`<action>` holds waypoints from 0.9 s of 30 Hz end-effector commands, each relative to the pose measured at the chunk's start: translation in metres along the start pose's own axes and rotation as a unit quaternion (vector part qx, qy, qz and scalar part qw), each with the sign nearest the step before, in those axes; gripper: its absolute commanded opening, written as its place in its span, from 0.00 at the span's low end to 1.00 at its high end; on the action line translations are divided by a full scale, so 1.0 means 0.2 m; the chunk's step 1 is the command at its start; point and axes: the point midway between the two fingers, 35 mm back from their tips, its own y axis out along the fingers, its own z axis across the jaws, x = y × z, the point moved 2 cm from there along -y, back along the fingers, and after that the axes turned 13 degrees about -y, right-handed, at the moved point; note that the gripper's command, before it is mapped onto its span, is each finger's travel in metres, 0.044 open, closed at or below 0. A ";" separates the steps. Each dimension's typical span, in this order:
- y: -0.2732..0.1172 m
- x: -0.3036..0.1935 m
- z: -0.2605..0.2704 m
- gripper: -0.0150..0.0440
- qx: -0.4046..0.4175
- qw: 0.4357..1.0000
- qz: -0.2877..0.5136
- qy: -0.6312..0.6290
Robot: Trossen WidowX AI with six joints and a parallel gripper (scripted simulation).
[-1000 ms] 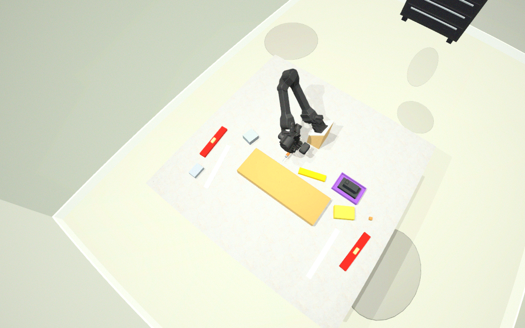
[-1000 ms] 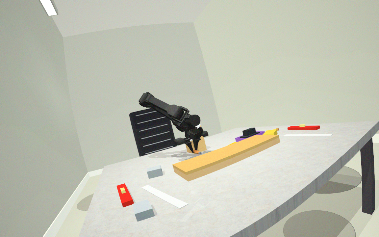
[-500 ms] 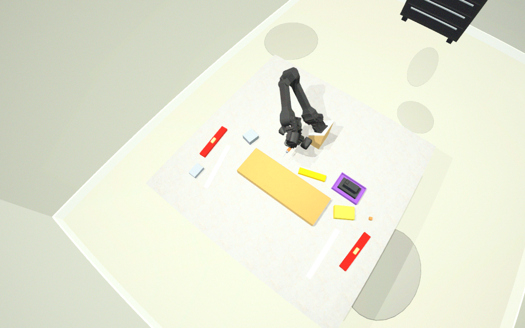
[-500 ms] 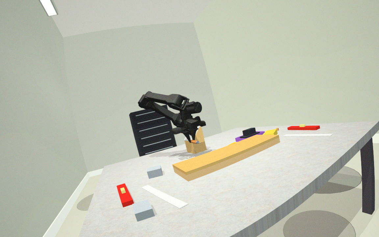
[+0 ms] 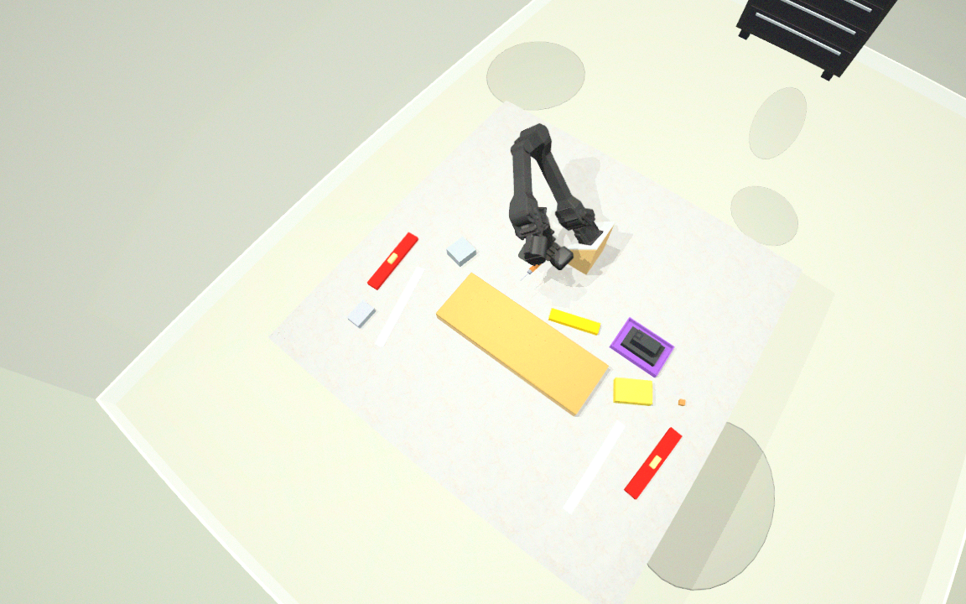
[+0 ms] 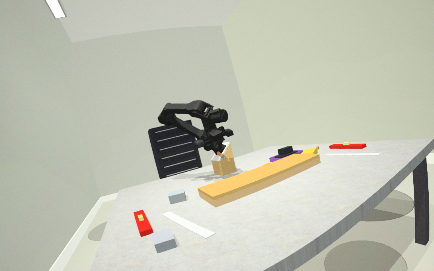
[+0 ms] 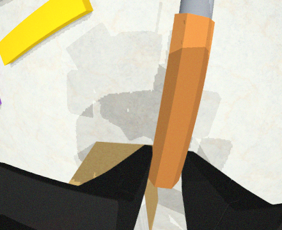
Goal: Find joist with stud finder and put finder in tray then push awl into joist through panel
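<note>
My gripper [image 7: 167, 156] is shut on the orange handle of the awl [image 7: 183, 89] [image 5: 532, 268] [image 6: 219, 154]. The awl is raised off the table, its grey shaft pointing away from the fingers and sloping down in the exterior view. The tip is cut off in the wrist view. The long tan floor panel [image 5: 522, 344] [image 6: 259, 175] lies in front of the gripper. The black stud finder [image 5: 642, 345] [image 6: 285, 150] rests in the purple tray [image 5: 656, 371] [image 6: 272, 159]. No joist shows.
A tan block with a white top [image 5: 588, 257] [image 6: 224, 167] stands close beside the gripper. A yellow bar [image 5: 574, 321] [image 7: 45, 29] lies between panel and tray. A yellow block [image 5: 633, 391], red levels [image 5: 382, 272] [image 5: 640, 481], grey blocks [image 5: 461, 252] [image 5: 360, 315] and white strips [image 5: 399, 306] [image 5: 593, 467] lie around the panel.
</note>
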 end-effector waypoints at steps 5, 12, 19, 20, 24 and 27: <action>-0.08 0.06 0.05 0.25 0.126 0.981 0.061 0.131; -0.19 0.14 0.08 0.25 0.242 0.928 0.125 0.253; -0.32 0.24 0.06 0.25 0.349 0.845 0.188 0.359; -0.34 0.26 0.05 0.25 0.363 0.831 0.197 0.373; -0.43 0.33 0.02 0.25 0.418 0.770 0.232 0.422; -0.49 0.38 -0.02 0.25 0.458 0.720 0.257 0.453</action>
